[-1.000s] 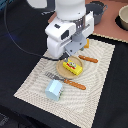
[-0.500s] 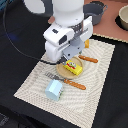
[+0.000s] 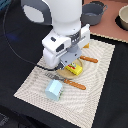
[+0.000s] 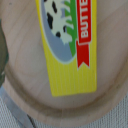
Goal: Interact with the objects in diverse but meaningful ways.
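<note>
A yellow butter block (image 3: 75, 69) lies on a round tan plate (image 3: 85, 69) in the middle of a striped placemat. My gripper (image 3: 69, 63) hangs right over the block, its fingers hidden behind the white hand. The wrist view is filled by the butter block (image 4: 67, 45), with a cow picture and a red "BUTTER" label, lying on the plate (image 4: 25, 70); a finger's edge shows at the left there. A pale blue carton (image 3: 54, 90) stands on the mat in front of the plate. A grey two-handled pot (image 3: 93, 12) sits at the back.
A wooden-handled fork (image 3: 67, 81) lies between the carton and the plate. A wooden-handled knife (image 3: 89, 59) lies on the plate's far side. A tan bowl (image 3: 123, 17) stands at the back on the exterior view's right. A black cable runs along the exterior view's left.
The hand has sunk slightly toward the butter block. Nothing else has moved.
</note>
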